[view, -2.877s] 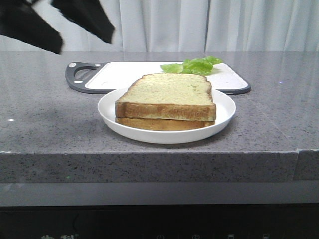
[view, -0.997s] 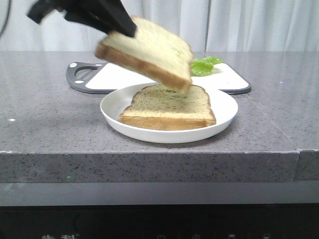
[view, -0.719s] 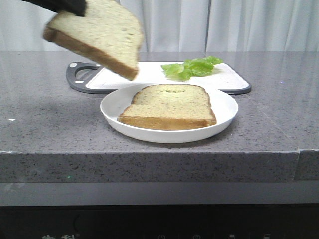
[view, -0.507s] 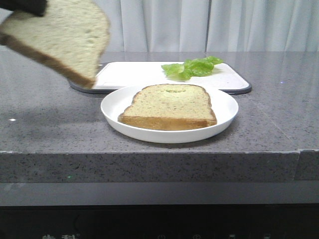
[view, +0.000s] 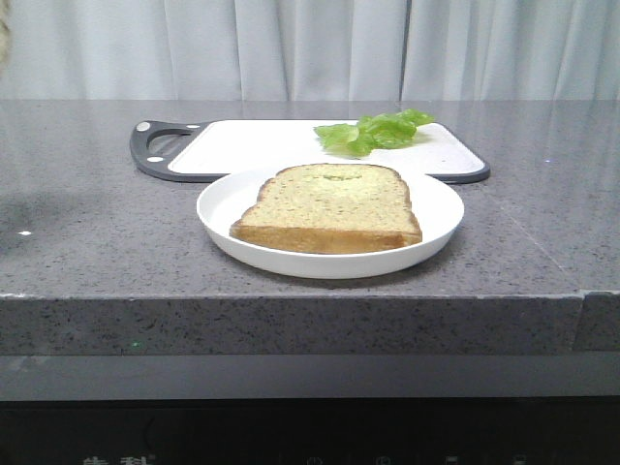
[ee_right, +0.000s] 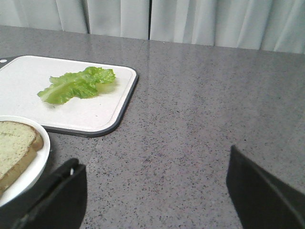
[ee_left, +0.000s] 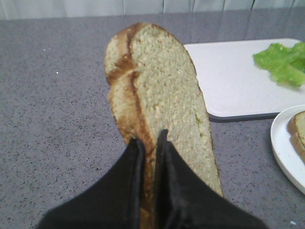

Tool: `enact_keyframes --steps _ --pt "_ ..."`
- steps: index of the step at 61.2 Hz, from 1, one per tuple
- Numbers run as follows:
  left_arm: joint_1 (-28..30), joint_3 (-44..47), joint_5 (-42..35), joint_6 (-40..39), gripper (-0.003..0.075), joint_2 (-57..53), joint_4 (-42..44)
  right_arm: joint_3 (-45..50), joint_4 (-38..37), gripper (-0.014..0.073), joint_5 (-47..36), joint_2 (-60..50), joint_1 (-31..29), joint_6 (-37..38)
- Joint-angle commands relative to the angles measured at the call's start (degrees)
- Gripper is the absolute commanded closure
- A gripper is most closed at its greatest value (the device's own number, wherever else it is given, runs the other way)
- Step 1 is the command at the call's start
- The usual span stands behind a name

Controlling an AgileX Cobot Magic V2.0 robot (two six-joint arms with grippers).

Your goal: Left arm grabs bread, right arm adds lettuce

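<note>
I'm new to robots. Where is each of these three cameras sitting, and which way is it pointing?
Front view: sits before the counter, facing forward at the plate, the second slice, the cutting board and the lettuce; no arm shows.
Left wrist view: rides the left arm, looking down over the left hand pinching the bread.
Right wrist view: rides the right arm, looking over the spread fingers of the right hand toward the board.
All three show the lettuce, board and plate.

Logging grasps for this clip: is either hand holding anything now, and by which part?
The left hand pinches the toasted square bread slice at its crust edge. The right hand is open and empty.
</note>
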Motion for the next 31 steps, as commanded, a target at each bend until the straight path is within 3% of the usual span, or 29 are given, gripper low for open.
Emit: enact_keyframes --steps 1,22,31 --pt "0.2 -0.2 -5.3 -2.1 0.074 -4.1 2.2 -2.0 0.0 -0.002 -4.1 0.6 -0.3 -0.3" --pt "0.2 0.3 -6.1 -2.1 0.074 -6.9 5.3 -2.3 0.0 -0.002 -4.8 1.3 -0.3 -0.3" --pt "0.2 0.3 -6.3 -2.1 0.0739 -6.9 5.3 -5.8 0.0 -0.0018 -4.6 8.2 -0.3 -0.3"
